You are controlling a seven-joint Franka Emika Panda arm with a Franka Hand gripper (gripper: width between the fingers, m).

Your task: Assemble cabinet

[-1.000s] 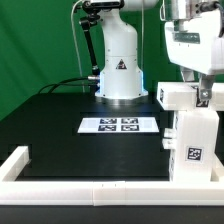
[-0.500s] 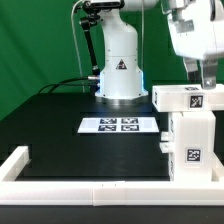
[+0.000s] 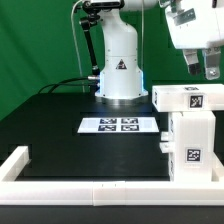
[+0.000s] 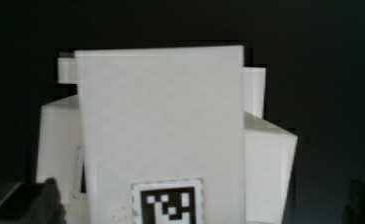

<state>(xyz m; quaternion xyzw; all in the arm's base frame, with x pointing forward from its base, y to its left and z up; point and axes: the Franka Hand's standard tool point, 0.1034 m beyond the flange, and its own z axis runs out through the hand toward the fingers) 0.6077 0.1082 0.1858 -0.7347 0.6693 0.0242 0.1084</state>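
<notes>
- Cabinet (image 3: 195, 135): white plastic body, standing upright on the black table (image 3: 60, 125) at the exterior view's right, close to the front border rail (image 3: 100, 190). One black-and-white square tag shows on its lower front face.
- Top block (image 3: 182, 98): white tagged piece lying across the top of the cabinet, touching it and overhanging slightly toward the exterior view's left. A tag shows on its front face.
- Wrist view: the same white body (image 4: 170, 140) fills the frame against a dark ground, with stepped sides and one tag at the near edge.
- Gripper (image 3: 203, 67): hanging above the top block, apart from it, at the exterior view's upper right. The two fingers (image 3: 190, 62) stand spread with a gap between them and nothing in the gap; jaws parted, holding no part.
- Marker board (image 3: 118, 125): thin flat white sheet with four tags, lying on the table between the robot base (image 3: 120, 65) and the border rail, just beside the cabinet on the exterior view's left.
- Border rail: long low white strip along the table's front edge, turning a corner at the exterior view's left.
- Backdrop (image 3: 35, 45): green curtain behind the table.
</notes>
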